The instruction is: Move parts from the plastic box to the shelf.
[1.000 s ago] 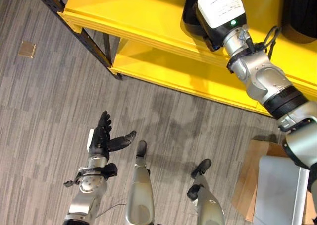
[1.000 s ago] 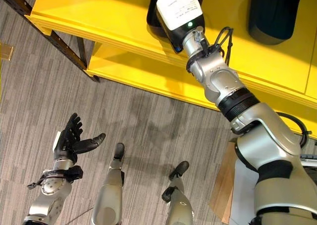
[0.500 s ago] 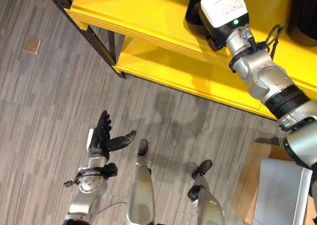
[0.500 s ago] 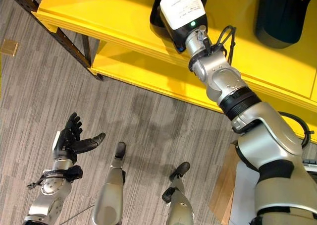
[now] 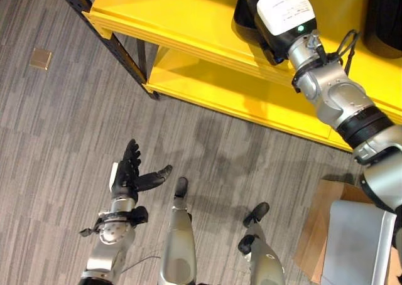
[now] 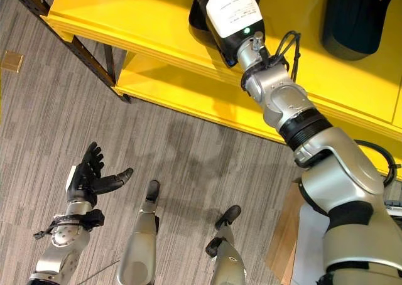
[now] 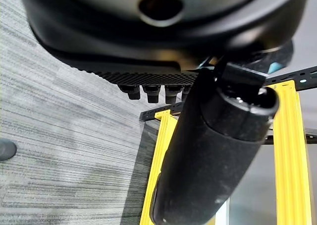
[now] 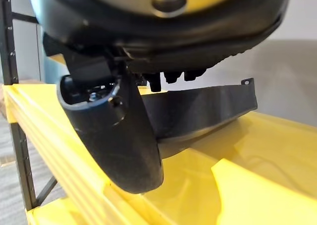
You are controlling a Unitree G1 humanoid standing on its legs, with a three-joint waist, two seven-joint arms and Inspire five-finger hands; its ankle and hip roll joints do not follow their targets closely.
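Observation:
A black curved part lies on the top board of the yellow shelf. My right hand reaches over that part. In the right wrist view its thumb stands apart from the part and its fingers look straight, so the hand is open. A second black part rests on the same board further right. My left hand hangs low over the carpet, open and holding nothing, with its thumb spread out.
The shelf has a lower yellow tier and a dark slanted post at its left end. A cardboard sheet and a grey box lie at the lower right. A small brass plate sits in the carpet.
The whole picture has shifted a little, so the camera moved. My right hand has slid slightly further over the black part on the shelf. The left hand has kept its pose.

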